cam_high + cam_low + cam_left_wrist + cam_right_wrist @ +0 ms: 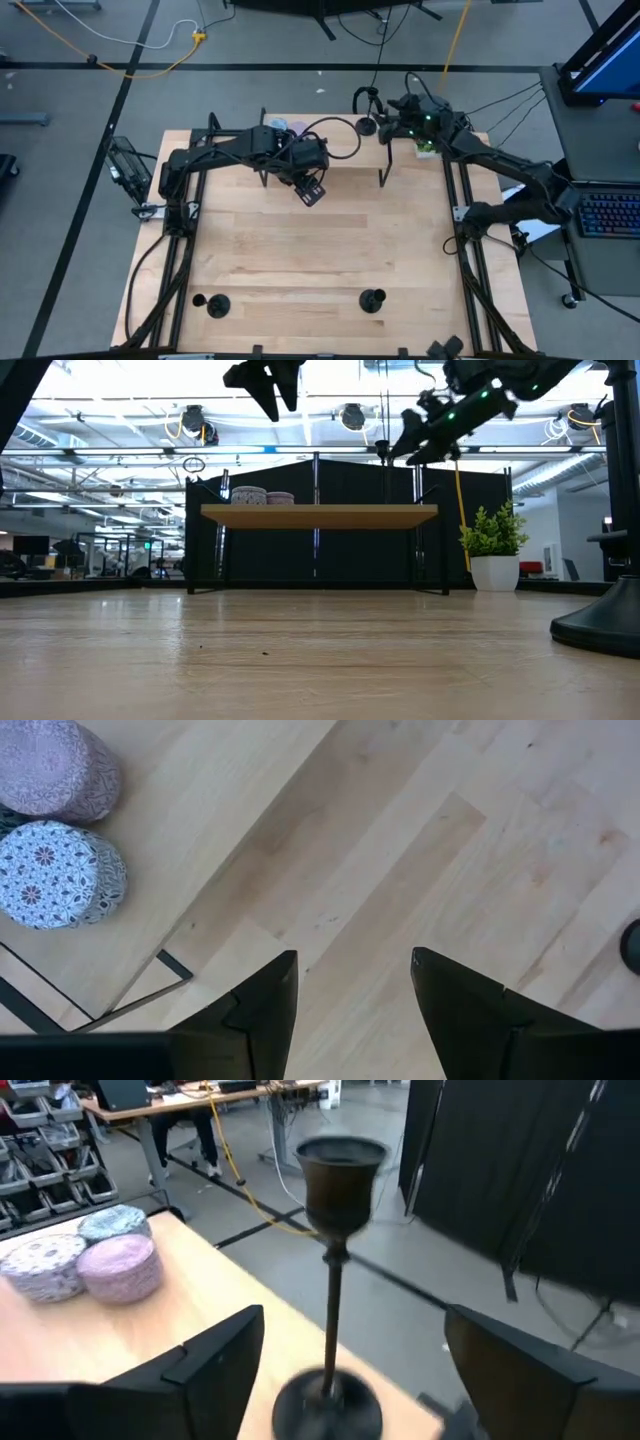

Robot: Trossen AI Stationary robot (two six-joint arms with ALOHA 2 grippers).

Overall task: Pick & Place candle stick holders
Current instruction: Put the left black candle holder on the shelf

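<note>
A: Pincer, right [345,1370], is standing released astride a holder [335,1260] on the raised shelf [340,150], fingers clear of the stem. Risk?

B: Withdrawing askew, a finger may be clipping the thin stem and toppling it off the edge.

A: Left pincer [350,1010]?

B: Hanging parted, empty, over the table [330,250].

A: Counts?

B: Three holders: one shelved, two [211,304] [372,299] waiting at the table's near edge; three tins [60,875] showing.

Left gripper [311,192] hangs mid-air, its fingers [262,1010] parted with nothing between them. Right gripper [375,118] is raised at the far edge, fingers [215,1355] spread wide.
</note>
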